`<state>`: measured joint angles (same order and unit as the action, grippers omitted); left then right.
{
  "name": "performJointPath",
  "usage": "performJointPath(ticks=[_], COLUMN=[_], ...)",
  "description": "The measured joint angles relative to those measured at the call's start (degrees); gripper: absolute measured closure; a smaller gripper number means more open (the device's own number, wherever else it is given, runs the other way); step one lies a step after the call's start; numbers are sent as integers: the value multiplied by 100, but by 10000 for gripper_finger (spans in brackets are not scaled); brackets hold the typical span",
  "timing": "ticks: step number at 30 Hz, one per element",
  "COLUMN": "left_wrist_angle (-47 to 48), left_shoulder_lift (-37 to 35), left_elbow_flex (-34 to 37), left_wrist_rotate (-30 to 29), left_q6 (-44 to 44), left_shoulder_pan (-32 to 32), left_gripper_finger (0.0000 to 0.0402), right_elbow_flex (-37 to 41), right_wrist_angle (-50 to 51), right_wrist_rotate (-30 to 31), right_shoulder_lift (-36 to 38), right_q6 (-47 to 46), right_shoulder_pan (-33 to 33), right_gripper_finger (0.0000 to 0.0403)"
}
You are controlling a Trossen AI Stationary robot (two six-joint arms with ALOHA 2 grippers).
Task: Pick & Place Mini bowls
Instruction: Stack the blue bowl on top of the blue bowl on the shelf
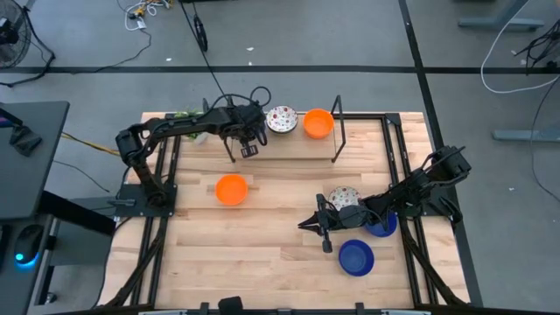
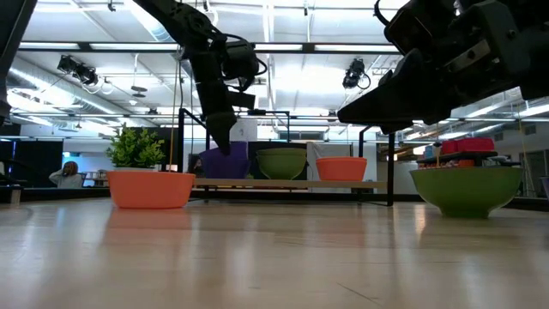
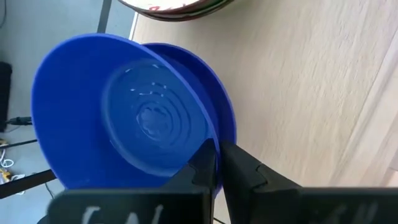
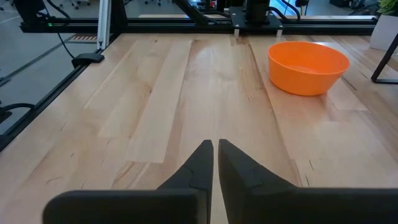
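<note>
Left gripper [image 3: 217,163] pinches rim of blue mini bowl [image 3: 134,115], speckled bowl [image 3: 177,7] just beyond fingers; right gripper [image 4: 214,163] clenched empty, orange bowl [image 4: 307,66] well ahead.

Grey floor [image 1: 289,35] with loose cables [image 1: 516,52], bright ceiling lights [image 2: 283,86], possibly a dark desk [image 1: 31,157].

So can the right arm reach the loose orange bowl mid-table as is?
Probably yes. The right gripper, shut and empty, points across bare wood to the left of the orange bowl; nothing lies between. The left gripper, holding a blue bowl, is well clear.
</note>
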<state>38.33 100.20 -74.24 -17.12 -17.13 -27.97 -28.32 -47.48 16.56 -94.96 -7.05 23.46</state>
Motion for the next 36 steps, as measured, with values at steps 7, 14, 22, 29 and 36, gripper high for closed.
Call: performJointPath(ticks=[7,14,22,29,36], left_wrist_angle=[-33,-32,426,227,52], left_shoulder_lift=[0,-2,-6,-13,1], left_elbow_flex=[0,0,-427,-511,-505], left_wrist_rotate=[-24,-24,-8,581,619], left_q6=[-4,-11,131,256,272], left_shoulder_pan=[0,0,56,19,-125], left_gripper_finger=[365,293,247,311,392], right_elbow_flex=[0,0,0,0,0], right_wrist_angle=[2,2,8,50,48], right_wrist_rotate=[0,0,0,1,-50], right_shoulder_lift=[0,0,0,0,0], right_q6=[2,2,2,2,0], right_shoulder_pan=[0,0,0,0,0], right_gripper_finger=[376,376,376,376,376])
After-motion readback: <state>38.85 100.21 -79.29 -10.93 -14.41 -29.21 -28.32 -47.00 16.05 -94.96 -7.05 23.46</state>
